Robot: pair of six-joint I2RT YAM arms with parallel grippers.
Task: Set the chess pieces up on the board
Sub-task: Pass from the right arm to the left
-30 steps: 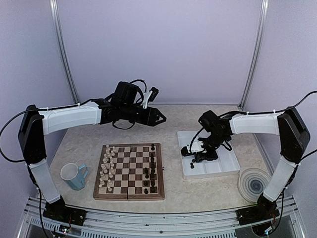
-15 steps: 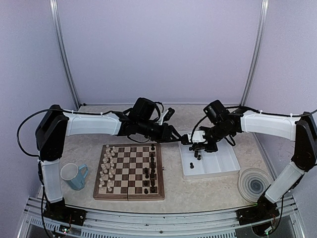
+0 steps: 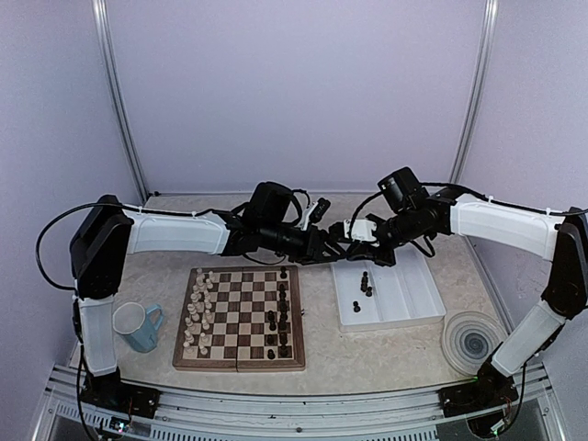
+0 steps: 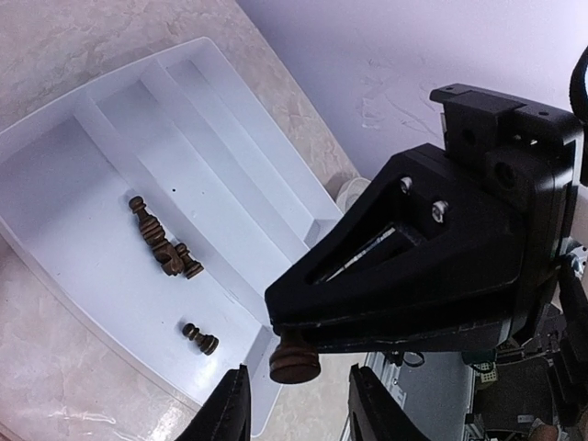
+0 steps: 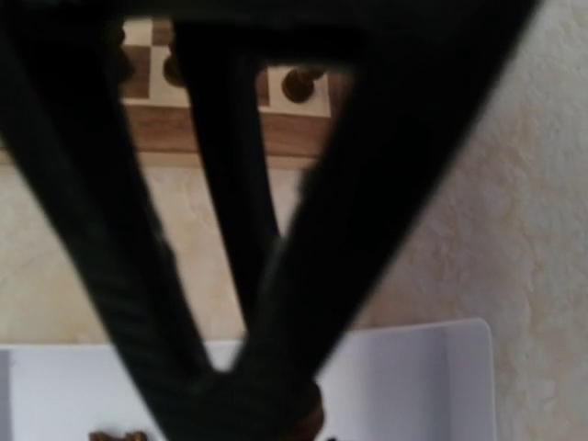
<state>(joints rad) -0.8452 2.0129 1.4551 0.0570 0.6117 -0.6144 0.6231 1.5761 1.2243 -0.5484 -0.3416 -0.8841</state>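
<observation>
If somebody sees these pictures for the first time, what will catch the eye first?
The left tool and the right tool meet in mid-air between the checked wooden chessboard and the white plastic tray with dividers. The right one pinches a small dark brown wooden chess piece; the left one stands open close to it.

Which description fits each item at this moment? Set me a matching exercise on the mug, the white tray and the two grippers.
Things:
1. mug
2. white tray
3. left gripper
4. right gripper

Descriptions:
A. shut on a dark chess piece
B. stands left of the board
C. open, fingers either side of the held piece
D. contains loose dark pieces

Pairs: 1-B; 2-D; 3-C; 4-A
</observation>
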